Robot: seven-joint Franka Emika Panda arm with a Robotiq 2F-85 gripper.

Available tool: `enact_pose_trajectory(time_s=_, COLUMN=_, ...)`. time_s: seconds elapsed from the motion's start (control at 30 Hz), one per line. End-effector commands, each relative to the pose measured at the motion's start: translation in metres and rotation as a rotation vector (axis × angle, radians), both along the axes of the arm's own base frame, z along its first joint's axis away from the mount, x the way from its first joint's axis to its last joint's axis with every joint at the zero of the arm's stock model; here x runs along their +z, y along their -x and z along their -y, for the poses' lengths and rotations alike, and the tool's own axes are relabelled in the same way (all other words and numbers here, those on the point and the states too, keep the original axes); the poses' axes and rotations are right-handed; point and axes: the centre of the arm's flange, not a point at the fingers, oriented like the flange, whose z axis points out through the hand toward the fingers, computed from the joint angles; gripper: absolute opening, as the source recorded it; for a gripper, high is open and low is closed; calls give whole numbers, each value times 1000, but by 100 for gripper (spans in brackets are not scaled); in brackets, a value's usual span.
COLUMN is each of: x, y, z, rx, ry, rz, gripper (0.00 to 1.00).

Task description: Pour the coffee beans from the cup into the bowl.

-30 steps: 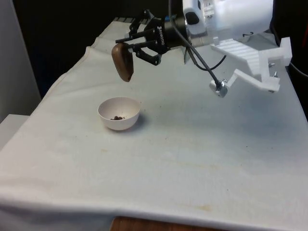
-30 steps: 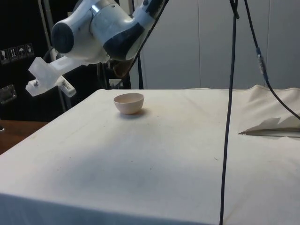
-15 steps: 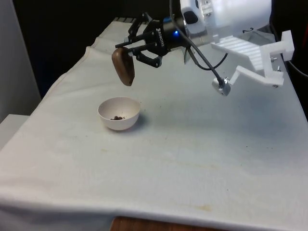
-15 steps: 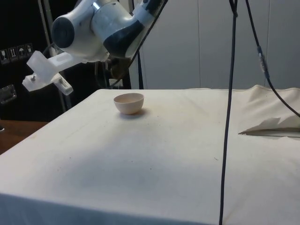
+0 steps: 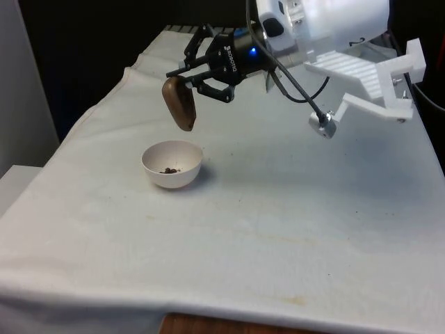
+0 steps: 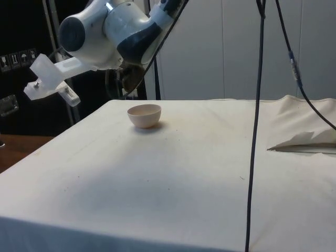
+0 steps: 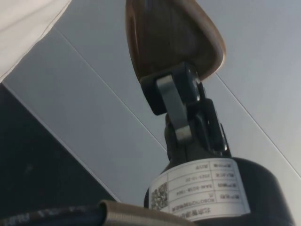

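One claw [image 5: 182, 78] pinching the brown cup [image 5: 179, 104], hanging tipped just above the white bowl [image 5: 172, 164]; a few beans [image 5: 169, 170] lying inside, resting on the white-clothed table [image 5: 292, 209]; black cable [image 6: 255, 126] dangling well apart.

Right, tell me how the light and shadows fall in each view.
Front view: even light on the white cloth, a soft shadow beside the bowl, the same cloth behind the brown cup in the pincer. Side view: a broad dim patch across the near cloth, and the cup sits dark under the arm. Wrist view: the cup is backlit, almost a silhouette.
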Motion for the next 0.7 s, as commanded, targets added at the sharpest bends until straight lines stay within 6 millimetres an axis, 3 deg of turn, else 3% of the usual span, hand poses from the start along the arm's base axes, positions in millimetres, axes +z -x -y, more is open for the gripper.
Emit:
enact_pose_trajectory(time_s=0.0, x=1, y=0, z=0, rx=2, ry=-7, rz=-1, gripper=0)
enact_pose_trajectory(time_s=0.67, x=15, y=-2, z=-2, rx=26, ry=-74, rz=-26, gripper=0)
